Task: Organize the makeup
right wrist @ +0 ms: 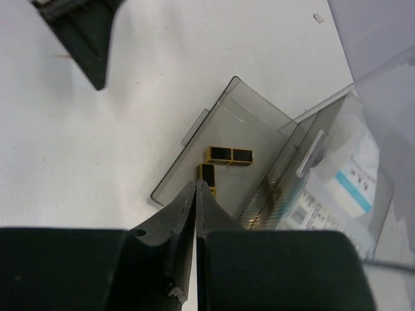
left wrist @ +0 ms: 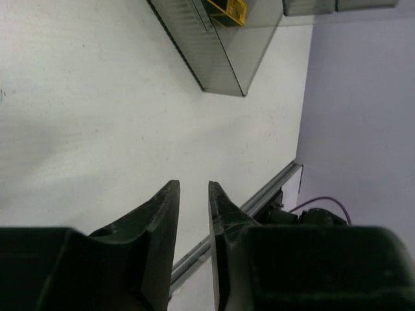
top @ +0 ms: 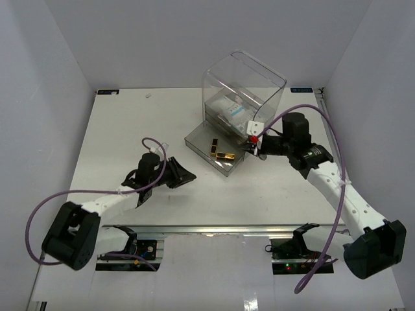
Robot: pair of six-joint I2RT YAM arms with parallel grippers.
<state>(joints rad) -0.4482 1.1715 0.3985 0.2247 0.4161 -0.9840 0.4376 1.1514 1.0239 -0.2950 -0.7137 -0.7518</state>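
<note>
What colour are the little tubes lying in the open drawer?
The tubes are gold with black faces, clearest from the right wrist.

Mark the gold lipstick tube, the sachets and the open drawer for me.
gold lipstick tube (right wrist: pixel 230 154): right wrist view, mid-body.
sachets (right wrist: pixel 350 184): right wrist view, top one's printed face.
drawer (top: pixel 198 140): top view, bare floor at its left.

A robotics laboratory test cell: the left arm (top: pixel 110 204) and the right arm (top: pixel 337 188), both white-and-black machines, are mounted side by side at the 6 o'clock edge of a white tabletop (top: pixel 130 129), along an aluminium rail (top: pixel 214 228). Plain pale walls (top: pixel 194 39) box the bench in at 9, 12 and 3 o'clock. Purple cables (top: pixel 39 214) loop from both arms, and exposed circuit boards (top: pixel 285 265) below the rail show small red lights.
</note>
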